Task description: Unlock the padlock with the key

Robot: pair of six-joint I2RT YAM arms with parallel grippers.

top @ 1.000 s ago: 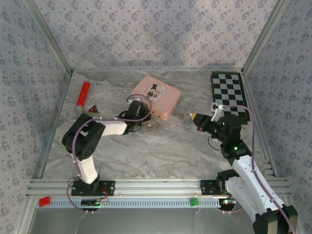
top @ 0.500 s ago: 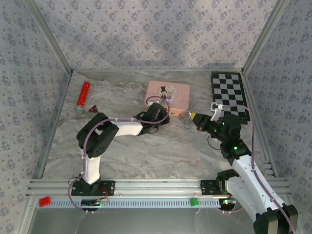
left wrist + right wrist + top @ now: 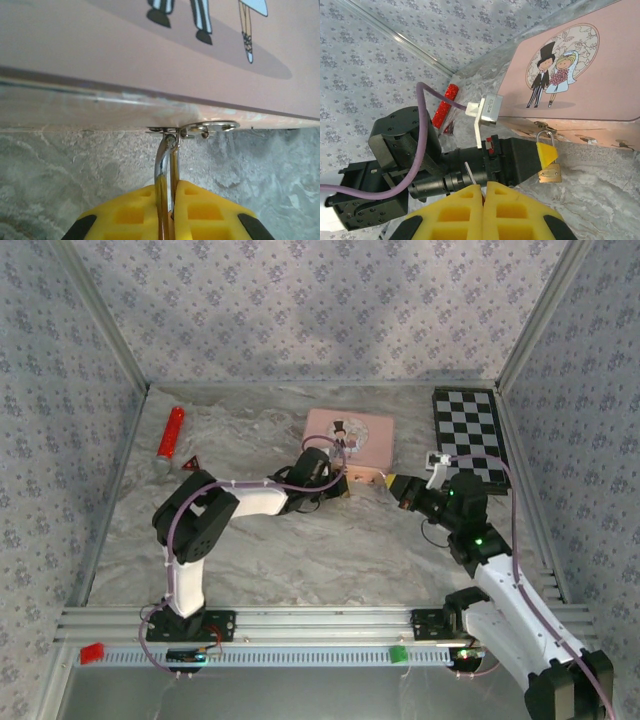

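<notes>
At the front edge of the pink box [image 3: 365,430]: padlock [image 3: 550,173] hangs from the hasp [image 3: 210,126], brass body below, silver shackle [image 3: 166,150] threaded through the loop and closed. Not unlocked yet.

Left gripper [image 3: 338,485] is clamped on the padlock. The left wrist view has its yellow pads [image 3: 130,215] pinched narrow around the shackle just under the hasp. The right wrist view confirms it: one yellow tip covers the shackle, and the brass body sticks out beneath. Lock looks steadied and is presented toward the right arm.

Right gripper [image 3: 482,192] has its jaws pressed nearly together, with a thin silver blade [image 3: 469,173] poking out between them. I read that as the key, gripped by its head, but it's too small to be certain. In the top view this gripper sits near the box's front right, apart from the padlock with bare table between them.

Status as I judge it:
- done: lock held, key in hand, both arms facing each other
- left: close the gap, line the blade up with the keyhole, insert, turn, pop the shackle

Can't see the keyhole in any view, so I can't tell whether the key's angle matches it. Blade looks tilted relative to the lock body. Expect a wrist correction before insertion.
</notes>
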